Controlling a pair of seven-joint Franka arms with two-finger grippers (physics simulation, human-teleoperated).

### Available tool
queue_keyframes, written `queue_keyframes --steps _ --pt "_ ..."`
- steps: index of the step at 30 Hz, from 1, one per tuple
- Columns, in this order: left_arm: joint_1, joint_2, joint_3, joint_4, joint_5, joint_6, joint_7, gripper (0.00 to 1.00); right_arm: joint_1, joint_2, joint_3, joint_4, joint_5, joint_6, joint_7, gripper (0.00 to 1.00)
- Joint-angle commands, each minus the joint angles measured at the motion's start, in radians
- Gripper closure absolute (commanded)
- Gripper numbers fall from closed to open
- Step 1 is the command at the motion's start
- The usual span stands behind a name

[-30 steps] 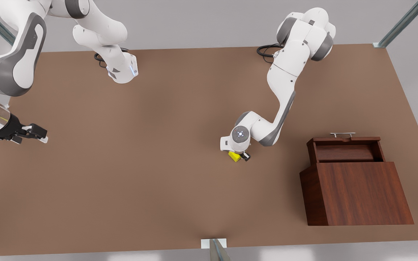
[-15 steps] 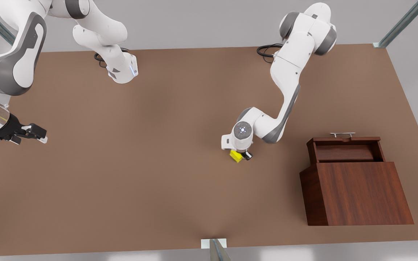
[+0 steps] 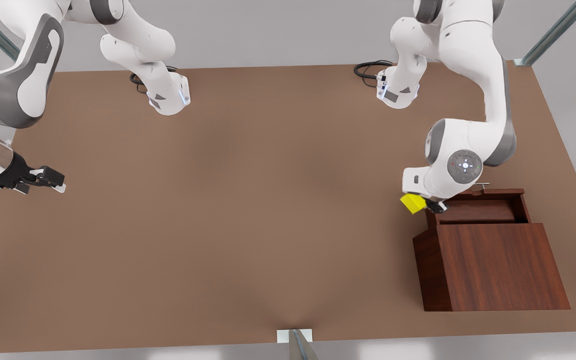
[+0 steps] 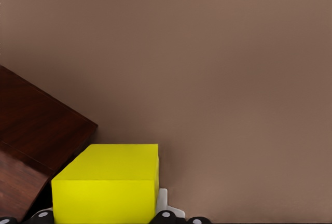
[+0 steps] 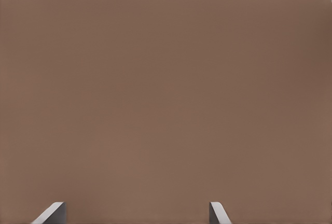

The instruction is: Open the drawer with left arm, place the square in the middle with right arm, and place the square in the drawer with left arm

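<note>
Hiding the drawer [image 3: 478, 207] handle – left gripper [image 3: 424, 204], square [image 3: 412, 202] clamped

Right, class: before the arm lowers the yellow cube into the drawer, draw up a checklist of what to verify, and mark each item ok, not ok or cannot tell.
1. Drawer pulled out of the wooden box: ok.
2. Left gripper shut on the square: ok, the left wrist view shows the cube between its fingers.
3. Square over the drawer's opening: not ok, it hangs by the corner on the front view's left.
4. Drawer's inside free of clutter: ok.
5. Right gripper out of the way: ok, it waits open at the table's far edge.
</note>
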Motion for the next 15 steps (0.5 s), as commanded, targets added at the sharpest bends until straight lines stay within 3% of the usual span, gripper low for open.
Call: queue_keyframes --steps 1,7,15 --pt "0.0 0.001 0.006 0.0 -0.035 0.0 0.009 0.33 -0.002 0.0 -0.001 0.0 0.001 0.0 0.0 0.0" --pt "0.02 0.025 0.163 -0.003 -0.076 0.003 0.279 0.32 -0.002 0.003 0.001 0.012 -0.001 -0.001 0.0 0.0" --pt "0.149 0.087 0.169 -0.003 -0.084 0.04 0.471 0.32 0.0 0.008 0.001 0.014 0.001 -0.001 0.002 0.0"
